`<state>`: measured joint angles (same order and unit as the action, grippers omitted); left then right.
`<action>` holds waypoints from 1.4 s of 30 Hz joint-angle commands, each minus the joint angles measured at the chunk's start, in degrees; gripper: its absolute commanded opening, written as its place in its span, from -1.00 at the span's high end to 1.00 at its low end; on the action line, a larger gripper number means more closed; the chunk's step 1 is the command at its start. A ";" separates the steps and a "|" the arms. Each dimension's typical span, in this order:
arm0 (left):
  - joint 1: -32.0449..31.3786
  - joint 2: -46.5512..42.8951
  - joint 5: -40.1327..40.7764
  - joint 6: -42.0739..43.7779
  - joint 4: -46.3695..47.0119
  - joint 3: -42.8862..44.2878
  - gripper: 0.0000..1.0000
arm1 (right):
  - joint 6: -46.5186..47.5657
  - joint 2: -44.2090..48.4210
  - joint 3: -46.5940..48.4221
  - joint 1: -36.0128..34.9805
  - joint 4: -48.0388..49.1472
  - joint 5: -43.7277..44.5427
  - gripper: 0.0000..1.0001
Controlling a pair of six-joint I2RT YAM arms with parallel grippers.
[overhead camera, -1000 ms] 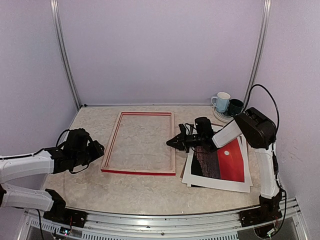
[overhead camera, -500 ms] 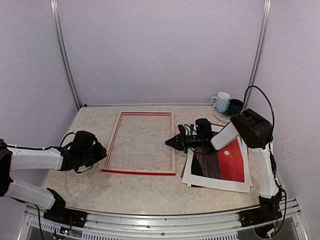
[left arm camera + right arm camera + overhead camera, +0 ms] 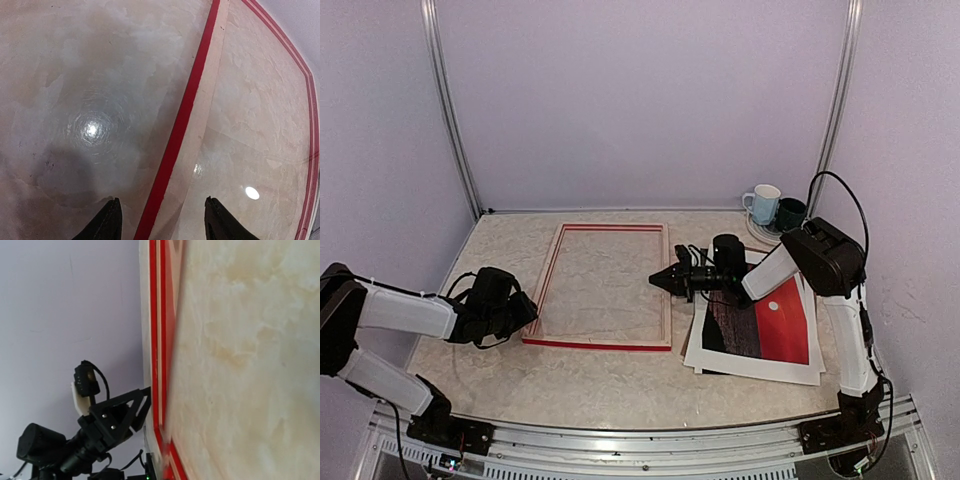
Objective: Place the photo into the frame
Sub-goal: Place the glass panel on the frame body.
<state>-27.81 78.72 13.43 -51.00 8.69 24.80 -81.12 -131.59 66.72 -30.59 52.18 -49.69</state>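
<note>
The frame (image 3: 595, 343) lies flat left of the table's middle, its red rails around bare tabletop. The photo (image 3: 772, 325), a red sunset with a white border, lies face up to the frame's right. My left gripper (image 3: 528, 308) is open, low over the frame's left rail near its front corner. In the left wrist view the black fingertips (image 3: 114, 212) straddle the red rail (image 3: 185, 110) with nothing gripped. My right gripper (image 3: 658, 281) is shut and empty, its tip at the frame's right rail; I cannot tell whether it touches. The right wrist view shows the frame (image 3: 161, 340) edge-on and the left gripper (image 3: 145, 397) beyond it.
A pale mug (image 3: 761, 203) and a dark mug (image 3: 790, 213) stand at the back right corner. White sheets (image 3: 692, 352) lie under the photo. Purple walls close in the table on three sides, with metal posts (image 3: 448, 110) at the back corners.
My left gripper has come down over the frame's left rail and now straddles it. The right gripper has edged slightly left toward the frame's right rail. Frame and photo have not moved.
</note>
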 commanded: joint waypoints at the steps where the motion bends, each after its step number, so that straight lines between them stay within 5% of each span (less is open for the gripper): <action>1: 0.73 -0.08 -1.45 -0.06 2.47 -1.06 -0.12 | -1.83 -0.08 0.86 -0.55 2.89 -1.02 1.00; 42: 2.97 -1.09 -4.53 -1.29 4.97 -4.26 0.07 | -22.82 -5.74 2.84 -1.49 30.33 -0.02 1.00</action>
<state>-25.67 77.21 9.37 -52.27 12.49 21.63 -102.94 -136.51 68.16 -31.51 78.15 -49.87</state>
